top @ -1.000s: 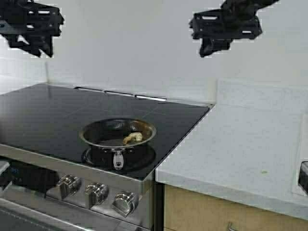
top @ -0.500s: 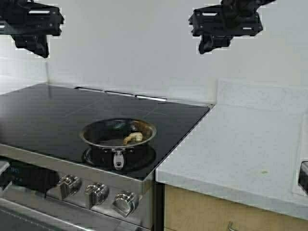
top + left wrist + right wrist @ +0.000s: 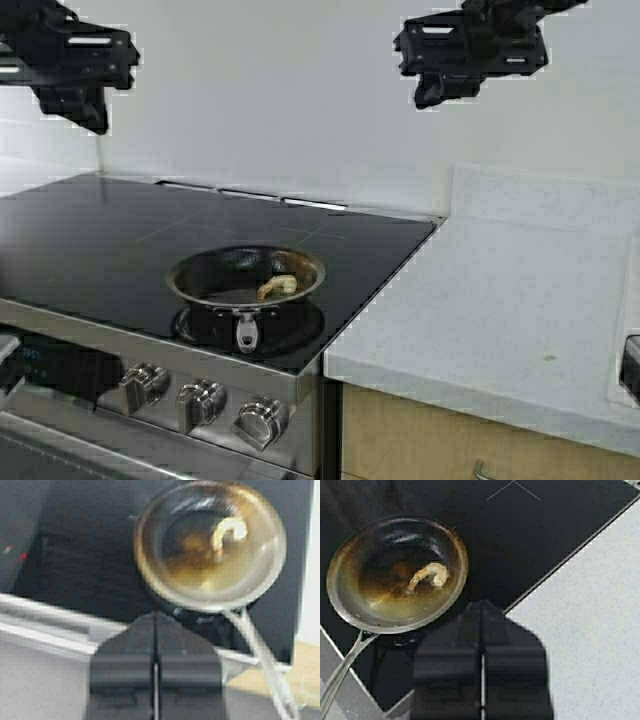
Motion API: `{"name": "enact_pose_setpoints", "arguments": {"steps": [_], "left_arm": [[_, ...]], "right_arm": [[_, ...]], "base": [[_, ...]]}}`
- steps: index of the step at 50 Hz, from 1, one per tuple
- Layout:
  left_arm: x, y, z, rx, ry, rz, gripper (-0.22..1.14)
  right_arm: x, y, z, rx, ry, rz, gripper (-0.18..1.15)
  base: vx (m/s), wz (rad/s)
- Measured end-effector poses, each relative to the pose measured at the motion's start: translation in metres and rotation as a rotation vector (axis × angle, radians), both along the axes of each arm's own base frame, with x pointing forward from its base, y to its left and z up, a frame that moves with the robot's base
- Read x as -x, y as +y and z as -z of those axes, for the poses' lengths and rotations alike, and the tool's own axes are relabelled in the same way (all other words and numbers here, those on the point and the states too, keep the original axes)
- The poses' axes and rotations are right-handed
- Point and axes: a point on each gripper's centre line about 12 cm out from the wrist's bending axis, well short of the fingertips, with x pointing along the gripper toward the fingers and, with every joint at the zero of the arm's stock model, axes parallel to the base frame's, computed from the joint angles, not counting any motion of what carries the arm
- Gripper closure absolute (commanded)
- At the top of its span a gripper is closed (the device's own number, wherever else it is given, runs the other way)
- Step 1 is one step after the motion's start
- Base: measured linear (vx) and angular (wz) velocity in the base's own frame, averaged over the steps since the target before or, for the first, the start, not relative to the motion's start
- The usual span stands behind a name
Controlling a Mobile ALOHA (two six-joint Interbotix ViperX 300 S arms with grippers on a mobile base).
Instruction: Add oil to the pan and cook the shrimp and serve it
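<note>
So the biggest thing here is the black glass cooktop [image 3: 150, 240], which takes up the left and middle of the high view, with the pale speckled counter [image 3: 500, 300] butting right up against its right edge. There's a white wall behind both, and a steel front panel on the stove with three knobs [image 3: 200, 400] in a row below the cooking surface.

The pan [image 3: 245, 278] sits on the cooktop near its front edge, not far from the corner where the glass meets the counter. Its handle with the little metal loop points toward the front of the stove, out over the panel above the knobs. It's shiny steel outside and dark and browned inside, and from the right wrist view there's a thin yellowish film of the oil [image 3: 395, 607] pooled on the pan floor.

The shrimp [image 3: 277, 287] is lying inside the pan, on the side nearer the counter, curled up and pale tan, touching the pan floor. It's tiny next to the pan.

Both arms are up high, well clear of everything. The left hand [image 3: 70, 60] hangs near the top left of the high view, above the far left part of the cooktop; in its wrist view the two fingers are pressed together with just a thin seam, grasping nothing. The right hand [image 3: 470, 55] is up top above the counter's back edge, also clenched on nothing, fingers meeting in a line.
</note>
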Motion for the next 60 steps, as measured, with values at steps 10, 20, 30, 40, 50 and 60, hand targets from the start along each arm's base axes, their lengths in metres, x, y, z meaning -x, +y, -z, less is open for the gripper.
{"name": "enact_pose_setpoints", "arguments": {"steps": [10,20,30,40,50,60], "left_arm": [[0.001,-0.007,-0.002,0.068,-0.081,0.04,0.05],[0.007,-0.008,0.009,0.161,-0.071,0.018,-0.07],[0.018,-0.009,0.045,0.257,0.027,-0.027,-0.09],[0.032,-0.012,0.091,0.354,0.119,-0.042,-0.09],[0.035,-0.02,0.126,0.516,0.17,-0.066,-0.09],[0.035,-0.028,0.17,0.664,0.235,-0.083,-0.09]], "right_arm": [[0.0,0.0,0.0,0.0,0.0,0.0,0.92],[-0.001,0.0,-0.001,-0.001,-0.001,0.002,0.92],[0.0,0.0,0.0,0.0,0.0,0.0,0.92],[0.0,0.0,0.0,0.0,0.0,0.0,0.92],[0.0,-0.001,-0.001,-0.001,-0.001,0.002,0.92],[0.0,0.0,-0.001,-0.001,-0.003,0.0,0.92]], "base": [[0.0,0.0],[0.0,0.0],[0.0,0.0],[0.0,0.0],[0.0,0.0],[0.0,0.0]]}}
